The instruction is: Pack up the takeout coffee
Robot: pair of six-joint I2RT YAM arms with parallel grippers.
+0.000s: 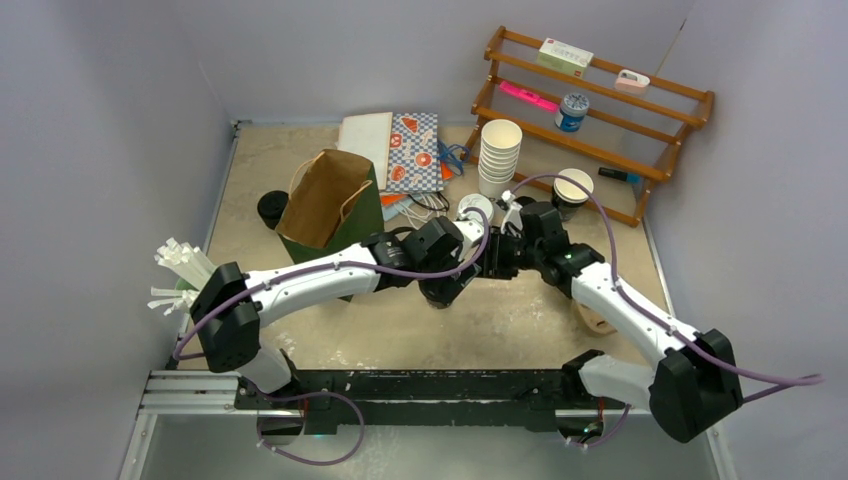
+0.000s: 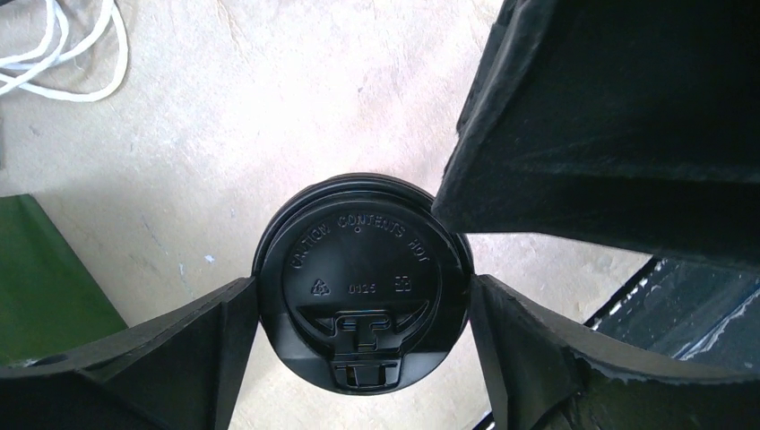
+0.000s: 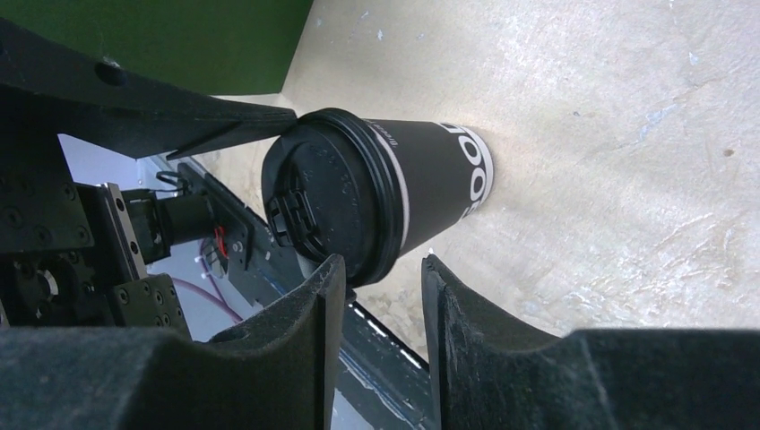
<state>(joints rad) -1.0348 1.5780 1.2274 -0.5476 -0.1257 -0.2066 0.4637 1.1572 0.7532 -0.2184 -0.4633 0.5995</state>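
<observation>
The takeout coffee [image 3: 421,188] is a black paper cup with white lettering and a black lid [image 2: 358,282], standing upright on the beige table. My left gripper [image 2: 363,305] hangs over it, open. Its fingers [image 2: 211,349] flank the lid rim closely on both sides. In the top view this gripper [image 1: 440,290] hides the cup. My right gripper [image 3: 381,262] is open beside the cup at lid height, with nothing between its fingers [image 3: 457,305] and the rim just past one tip. In the top view the right gripper [image 1: 495,255] meets the left one at mid-table.
An open brown and green paper bag [image 1: 325,205] stands left of the cup. Behind are a stack of white cups [image 1: 499,155], a loose white lid [image 1: 474,208], another cup [image 1: 572,190] and a wooden rack [image 1: 600,110]. White sticks [image 1: 180,270] stand far left.
</observation>
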